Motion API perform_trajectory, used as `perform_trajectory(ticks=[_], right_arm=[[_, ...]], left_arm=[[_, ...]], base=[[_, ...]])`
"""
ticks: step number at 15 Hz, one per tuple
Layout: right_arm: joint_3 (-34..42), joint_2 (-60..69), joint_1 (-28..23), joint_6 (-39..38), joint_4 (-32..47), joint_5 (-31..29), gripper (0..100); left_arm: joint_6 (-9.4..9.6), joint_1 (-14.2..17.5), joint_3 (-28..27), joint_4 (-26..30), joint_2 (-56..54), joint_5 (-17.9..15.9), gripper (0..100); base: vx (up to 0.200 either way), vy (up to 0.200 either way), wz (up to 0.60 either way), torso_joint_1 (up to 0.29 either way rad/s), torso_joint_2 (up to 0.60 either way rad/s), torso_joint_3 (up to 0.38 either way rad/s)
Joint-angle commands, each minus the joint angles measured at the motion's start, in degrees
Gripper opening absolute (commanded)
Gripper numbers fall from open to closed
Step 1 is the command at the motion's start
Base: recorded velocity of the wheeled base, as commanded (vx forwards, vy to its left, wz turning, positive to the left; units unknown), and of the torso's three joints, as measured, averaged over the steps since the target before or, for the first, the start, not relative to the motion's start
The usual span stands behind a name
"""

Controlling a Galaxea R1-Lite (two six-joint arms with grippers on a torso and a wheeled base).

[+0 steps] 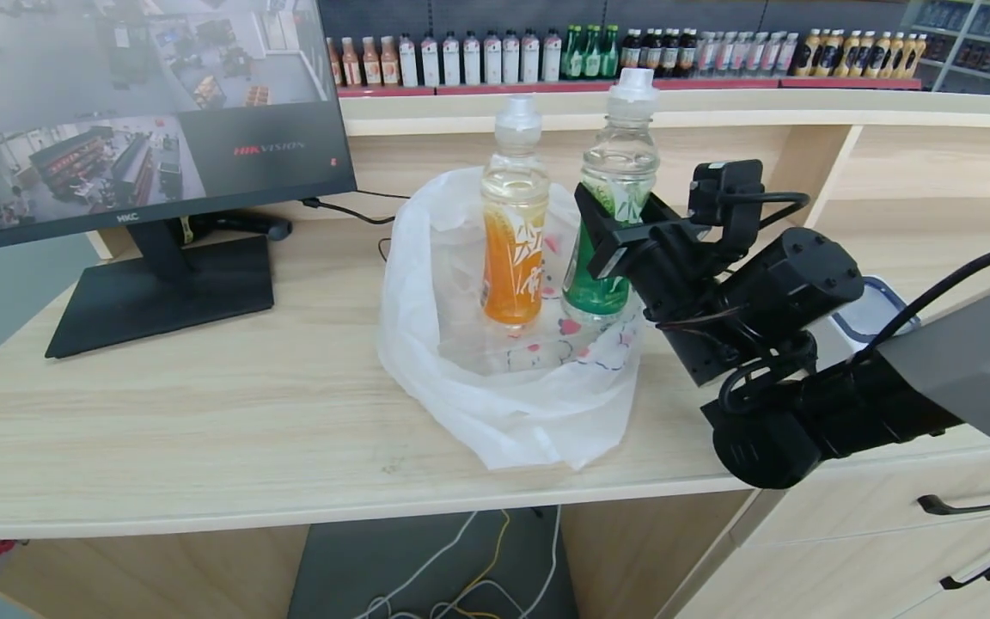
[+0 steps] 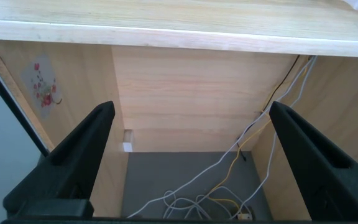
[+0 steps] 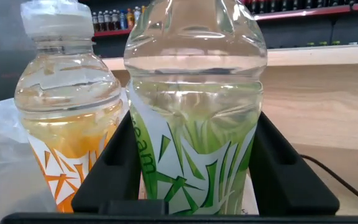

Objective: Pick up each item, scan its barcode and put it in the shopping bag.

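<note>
- The white plastic shopping bag (image 1: 495, 404) stands open on the light wooden counter (image 1: 203, 413), about midway along its front edge.
- 2 bottles are inside the bag, side by side, the green-label one still held just off the bottom:
  - a clear plastic bottle with an orange label (image 1: 512, 258) (image 3: 67, 124)
  - a clear plastic bottle with a green label (image 1: 620, 163) (image 3: 194, 93), on the side toward the counter's right end
- The right gripper (image 1: 607, 236) (image 3: 197, 180) is clamped around the green-label bottle's lower body, 1 finger on each side.
- The left gripper (image 2: 191, 109) hangs below the counter's front edge with its jaws spread wide and nothing between them. Loose cables (image 2: 253, 143) lie beyond it.
- A black flat monitor (image 1: 117, 112) stands at the counter's back left corner.
</note>
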State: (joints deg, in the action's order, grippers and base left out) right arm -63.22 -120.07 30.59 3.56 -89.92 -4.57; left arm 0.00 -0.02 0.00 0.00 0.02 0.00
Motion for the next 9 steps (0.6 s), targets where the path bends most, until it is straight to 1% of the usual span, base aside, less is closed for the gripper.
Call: perform_trajectory(ticks=[1, 4, 9], right_arm=[[0.1, -0.9, 0.1, 0.1, -0.1, 0.0, 0], [0.4, -1.6, 0.0, 0.2, -0.1, 0.0, 0], [3.5, -1.2, 0.0, 0.3, -0.1, 0.1, 0]], left_arm=[[0.00, 0.0, 0.0, 0.0, 0.0, 0.0, 100], [0.00, -0.1, 0.0, 0.0, 0.0, 0.0, 100], [0.00, -0.1, 0.0, 0.0, 0.0, 0.0, 100]], base=[[0.000, 0.000, 0.00, 0.000, 0.00, 0.000], [0.000, 0.000, 0.00, 0.000, 0.00, 0.000], [0.000, 0.000, 0.00, 0.000, 0.00, 0.000]])
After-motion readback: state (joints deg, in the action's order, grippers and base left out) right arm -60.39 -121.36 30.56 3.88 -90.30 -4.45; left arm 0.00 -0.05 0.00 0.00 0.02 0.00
